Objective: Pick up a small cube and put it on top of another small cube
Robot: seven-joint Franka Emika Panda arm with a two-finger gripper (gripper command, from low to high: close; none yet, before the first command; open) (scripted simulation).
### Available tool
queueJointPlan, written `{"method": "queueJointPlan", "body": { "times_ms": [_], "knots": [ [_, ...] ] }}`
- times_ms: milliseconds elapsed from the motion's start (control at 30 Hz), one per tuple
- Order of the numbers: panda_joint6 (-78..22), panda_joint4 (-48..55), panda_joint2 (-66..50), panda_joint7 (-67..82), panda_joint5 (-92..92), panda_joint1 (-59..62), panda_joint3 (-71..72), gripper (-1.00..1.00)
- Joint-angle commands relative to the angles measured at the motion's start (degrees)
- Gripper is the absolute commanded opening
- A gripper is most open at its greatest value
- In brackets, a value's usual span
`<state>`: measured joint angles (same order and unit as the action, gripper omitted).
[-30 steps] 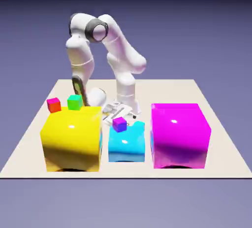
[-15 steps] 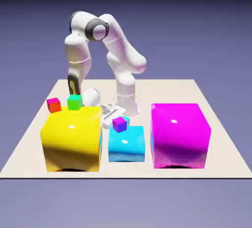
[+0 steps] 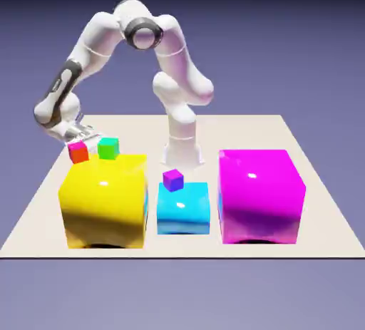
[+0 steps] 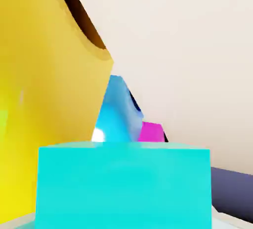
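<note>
I have the end effector (image 3: 80, 136) clamped on the cyan cube (image 4: 123, 188), which fills the lower part of the hand view between the finger tips. In the exterior view the gripper is at the left, behind the red cube (image 3: 78, 152) and green cube (image 3: 108, 148); the cyan cube itself is hidden there. Hand view looks past the big yellow block (image 3: 105, 204) toward the big blue block (image 3: 183, 209) and the big magenta block (image 3: 260, 197).

Handling, my estimate: light, rigid, not fragile. Flat faces should seat well against the pads; the glossy finish may be slippery, so I would keep a firm, even squeeze on two opposite sides, near mid-height, leaving the underside free for stacking. Squeezing harder should not deform it.

Candidate supports: red, green, or the purple cube (image 3: 173, 180). Which one is meant, I cannot tell. The red and green appear close together, so a swinging finger could knock the neighbour. Next, I judge: lift clear of the yellow block, level the cube, centre over the chosen one, lower gently, release.
</note>
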<state>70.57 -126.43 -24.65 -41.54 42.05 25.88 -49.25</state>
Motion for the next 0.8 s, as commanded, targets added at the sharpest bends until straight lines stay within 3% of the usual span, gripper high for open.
{"method": "queueJointPlan", "body": {
  "times_ms": [0,167,367,567,600,767],
  "knots": [
    [-1.9,1.6,0.3,-1.7,-0.3,-1.8,-2.1,-1.0],
    [-12.2,6.7,0.9,-14.1,3.9,-11.1,-10.9,-1.0],
    [-20.5,6.2,0.2,-27.0,15.9,-13.9,-13.4,-1.0],
    [-13.4,-1.7,3.9,-26.8,18.0,-20.7,-13.6,-1.0],
    [-13.4,-1.7,3.9,-26.8,18.0,-20.7,-13.6,1.0],
    [-20.7,6.2,0.2,-26.9,16.4,-13.7,-13.2,1.0]
  ]
}}
